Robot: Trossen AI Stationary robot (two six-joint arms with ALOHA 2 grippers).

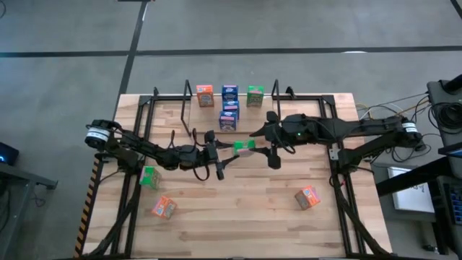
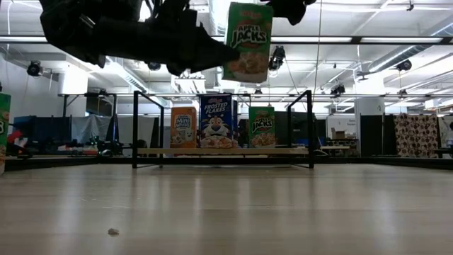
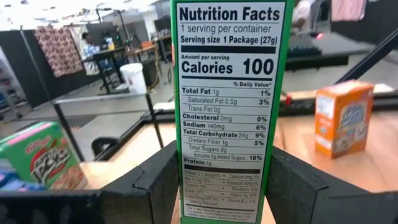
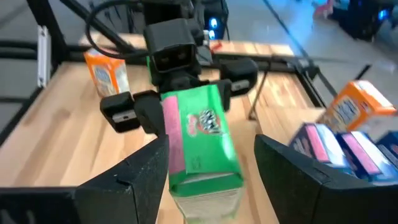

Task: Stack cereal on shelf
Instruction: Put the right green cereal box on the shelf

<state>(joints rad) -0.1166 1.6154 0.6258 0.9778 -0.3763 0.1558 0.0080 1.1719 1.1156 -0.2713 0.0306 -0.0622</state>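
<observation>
My left gripper [image 1: 225, 150] is shut on a green Apple Jacks cereal box [image 1: 244, 146], held high over the table's middle; the box also shows in the low view [image 2: 248, 42]. My right gripper [image 4: 211, 180] is open and faces the left one. Its two fingers stand on either side of the same box [image 4: 202, 143]; I cannot tell whether they touch it. The black rod shelf [image 2: 134, 127] stands at the far edge. On its board stand an orange [image 2: 183, 127], a blue [image 2: 216, 122] and a green box [image 2: 261, 127]. My left gripper pinches the green box's lower part [image 3: 186, 180] between its two fingers, one on each wide face, with the nutrition side panel toward its wrist. The fingers lie level and come from the table's left. The box stands nearly upright, lifted clear of the table.
Loose on the table lie a green box [image 1: 149, 177] and an orange box [image 1: 163, 207] at the near left, and an orange box [image 1: 308, 196] at the near right. Two more blue boxes [image 1: 229, 115] sit just in front of the shelf's row.
</observation>
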